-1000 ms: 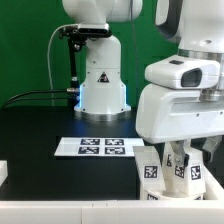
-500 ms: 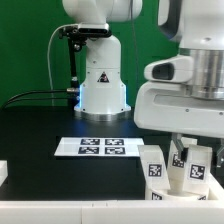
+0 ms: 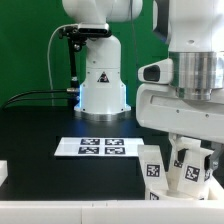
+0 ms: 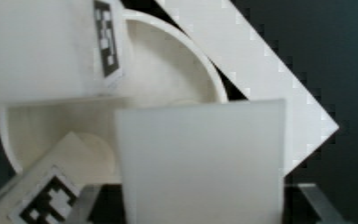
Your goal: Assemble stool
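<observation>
Backdrop: green curtain behind a black worktop (image 3: 40, 130); the white robot base (image 3: 103, 85) stands at the far edge with black cables running off toward the exterior view's left.
Nearby things: flat white marker board (image 3: 97, 147) lies mid-worktop, well apart from the work; a small white block (image 3: 3, 172) sits at the exterior view's left edge.
Obstruction: the bulky white arm housing (image 3: 185, 105) hides little of the parts beneath it.
Tool: tool (image 3: 187, 150), low at the exterior view's right, jaws drawn narrow, apparently clamped on a short chunky white leg with black-and-white tags (image 3: 190, 160); the contact itself is hidden.
Seat: round rimmed white plastic seat disc (image 4: 149, 80) lies just behind the leg in the wrist view.
Other leg: second tagged white leg (image 3: 152, 170) stands just beside the held one.
Open room: bare worktop toward the exterior view's left; the near edge is close below the parts.
</observation>
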